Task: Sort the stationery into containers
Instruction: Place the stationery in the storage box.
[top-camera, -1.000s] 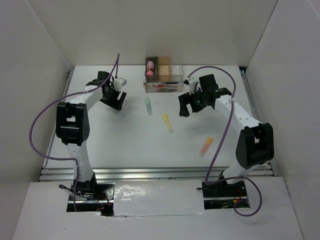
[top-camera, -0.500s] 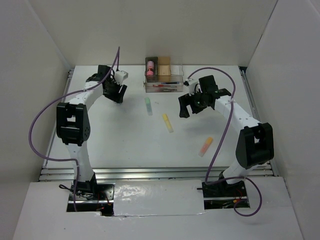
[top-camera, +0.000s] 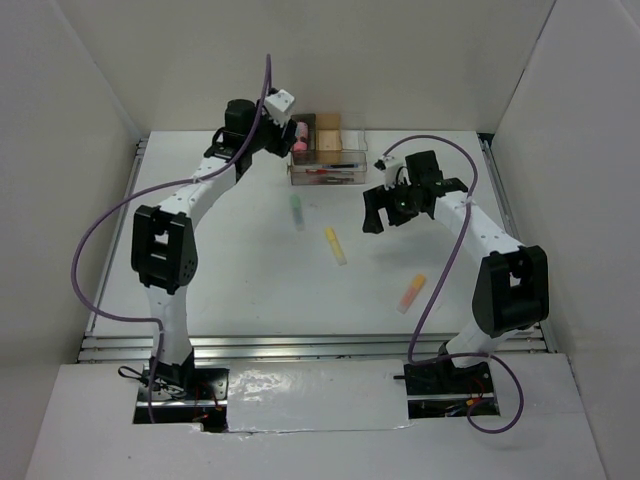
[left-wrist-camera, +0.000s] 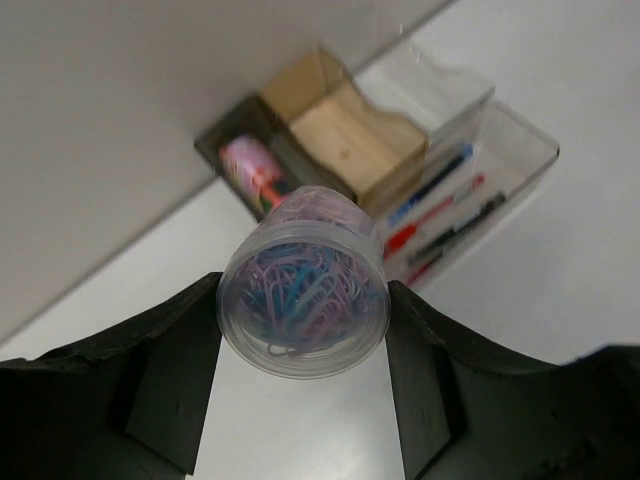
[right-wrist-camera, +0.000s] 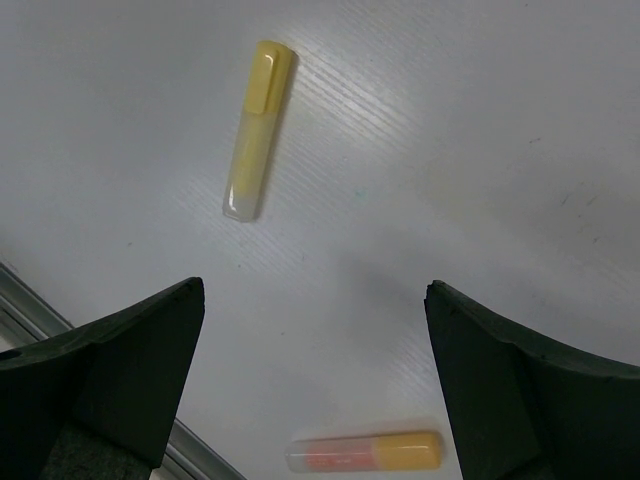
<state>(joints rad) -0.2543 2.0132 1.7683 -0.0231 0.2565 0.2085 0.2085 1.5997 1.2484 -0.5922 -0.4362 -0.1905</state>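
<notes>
**Top view.** The left gripper (top-camera: 268, 140) is extended to the far edge of the table (top-camera: 230, 270) and sits just beside the cluster of containers. Judged from the task, it is there so that its load can be lowered into a compartment. The dark grey box (top-camera: 303, 121) holds the pink cylinder (top-camera: 299, 131). The tan box (top-camera: 329, 135) adjoins it, and the clear tray (top-camera: 328, 178) lies in front of both. The green marker (top-camera: 297, 212), yellow marker (top-camera: 336, 246) and orange marker (top-camera: 412, 293) lie loose on the table, apart from one another. The right gripper (top-camera: 383, 212) hovers over bare table to the right of the tray and the yellow marker.

**Left wrist view.** The fingers (left-wrist-camera: 165, 390) clasp the purple pot (left-wrist-camera: 302, 285) by its sides, with its round face turned to the lens. It is a clear-walled pot packed with purple, pink and blue paper clips. Beyond it stand the dark grey box with the pink cylinder (left-wrist-camera: 255, 170), the tan box (left-wrist-camera: 350, 135) and a clear box (left-wrist-camera: 440, 88). The tray (left-wrist-camera: 530, 150) carries the pens (left-wrist-camera: 432, 213), one blue, one red and one black, laid lengthwise. Which compartment the pot is meant for cannot be told.

**Right wrist view.** The fingers (right-wrist-camera: 120, 370) stand wide apart with nothing between them. The yellow marker (right-wrist-camera: 258, 130), a pale barrel under a solid yellow cap, lies ahead. The orange marker (right-wrist-camera: 365, 452), part pinkish and part orange, lies near the lower edge. Neither is touched. The spread stance would suit a descent onto one of them.
</notes>
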